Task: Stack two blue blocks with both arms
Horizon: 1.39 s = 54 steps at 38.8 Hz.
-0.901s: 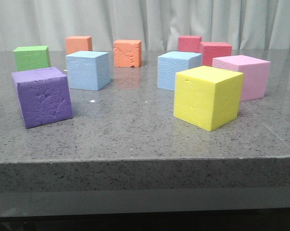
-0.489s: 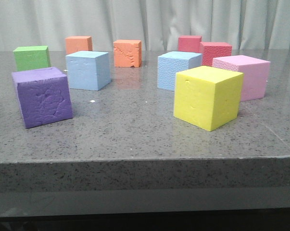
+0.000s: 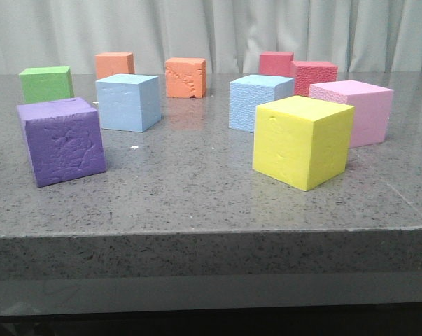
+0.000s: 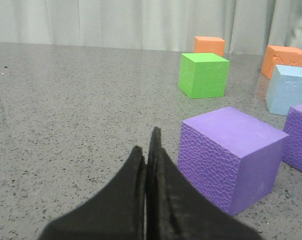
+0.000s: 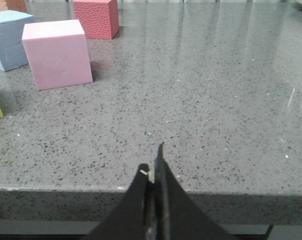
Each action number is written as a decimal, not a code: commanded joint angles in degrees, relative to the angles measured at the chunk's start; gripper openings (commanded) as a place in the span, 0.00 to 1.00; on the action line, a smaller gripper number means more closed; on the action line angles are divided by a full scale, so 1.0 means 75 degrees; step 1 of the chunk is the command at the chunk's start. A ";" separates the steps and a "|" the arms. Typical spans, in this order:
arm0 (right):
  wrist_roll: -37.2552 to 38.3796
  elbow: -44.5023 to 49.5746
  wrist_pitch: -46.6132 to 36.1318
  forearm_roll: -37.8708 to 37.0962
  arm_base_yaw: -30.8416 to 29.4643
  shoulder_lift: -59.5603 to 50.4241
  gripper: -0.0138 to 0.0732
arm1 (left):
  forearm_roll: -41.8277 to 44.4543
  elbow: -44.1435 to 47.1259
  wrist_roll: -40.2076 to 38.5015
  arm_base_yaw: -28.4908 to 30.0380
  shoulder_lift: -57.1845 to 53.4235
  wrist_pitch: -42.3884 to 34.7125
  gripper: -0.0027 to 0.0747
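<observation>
Two pale blue blocks stand apart on the grey table: one at mid-left, one at mid-right, partly behind the yellow cube. The left one shows at the edge of the left wrist view, the right one in a corner of the right wrist view. My left gripper is shut and empty, low over the table beside the purple cube. My right gripper is shut and empty at the table's front edge, far from the blocks. Neither arm shows in the front view.
Other foam cubes stand around: purple, green, two orange, two red, pink. The table's front edge runs across the foreground. A pale curtain hangs behind.
</observation>
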 commanded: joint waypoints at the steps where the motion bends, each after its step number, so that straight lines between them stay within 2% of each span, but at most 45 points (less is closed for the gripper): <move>1: -0.0068 -0.0040 -0.0574 0.0042 -0.0029 -0.0144 0.08 | -0.0023 0.0031 -0.0025 0.0020 -0.0128 -0.0615 0.01; 23: -0.0068 -0.0040 -0.0574 0.0042 -0.0029 -0.0144 0.08 | -0.0023 0.0031 -0.0025 0.0020 -0.0128 -0.0649 0.01; 29: -0.0068 -0.0040 -0.0775 0.0042 -0.0029 -0.0144 0.08 | -0.0023 0.0031 -0.0025 0.0020 -0.0128 -0.1274 0.01; 43: -0.0068 -0.0040 -0.2021 0.0042 -0.0029 -0.0144 0.08 | -0.0023 0.0031 -0.0025 0.0020 -0.0128 -0.2870 0.01; 54: -0.0068 -0.0040 -0.2053 0.0042 -0.0029 -0.0144 0.08 | -0.0081 0.0017 -0.0025 0.0020 -0.0128 -0.3272 0.01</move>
